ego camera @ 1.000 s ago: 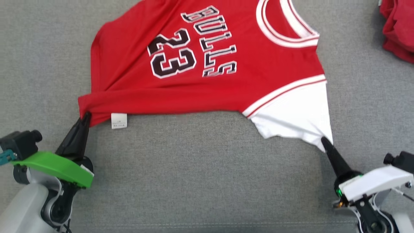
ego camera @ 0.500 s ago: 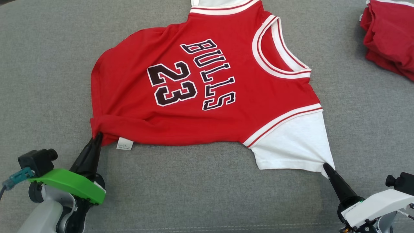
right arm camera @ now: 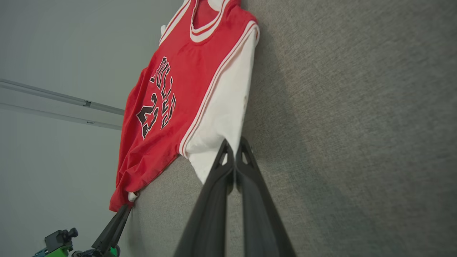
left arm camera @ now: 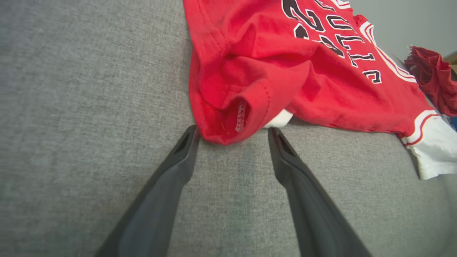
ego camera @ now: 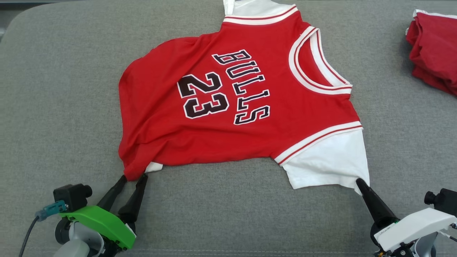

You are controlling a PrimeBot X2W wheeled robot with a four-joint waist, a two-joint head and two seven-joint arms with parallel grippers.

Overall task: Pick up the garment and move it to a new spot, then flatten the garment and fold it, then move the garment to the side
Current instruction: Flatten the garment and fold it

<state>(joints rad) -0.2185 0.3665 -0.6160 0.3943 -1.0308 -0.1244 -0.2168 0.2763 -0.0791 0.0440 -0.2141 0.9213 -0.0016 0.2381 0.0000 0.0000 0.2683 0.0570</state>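
The garment (ego camera: pixel 160 125), a red jersey with black "BULLS 23" lettering and white sleeves, lies spread face up on the grey cushion (ego camera: pixel 228 214). My left gripper (ego camera: pixel 134 177) is open, one fingertip on either side of the bunched red hem corner (left arm camera: pixel 228 117), with the fingers not pinching it. The white care label (left arm camera: pixel 280 119) peeks out from under that corner. My right gripper (ego camera: pixel 358 181) is shut on the near corner of the white sleeve (right arm camera: pixel 221 117), fingers (right arm camera: pixel 228 178) pressed together. The left gripper (right arm camera: pixel 125 210) also shows at the hem in the right wrist view.
Another crumpled red garment (ego camera: pixel 433 57) lies at the far right of the cushion, also seen as a red heap (left arm camera: pixel 428 78) in the left wrist view. The cushion's rounded corner (ego camera: pixel 21 18) is at the upper left. Bare grey fabric lies between the grippers.
My left gripper has opened and let go of the red hem corner, which now lies bunched on the cushion. The right gripper keeps its hold. The head camera has shifted.
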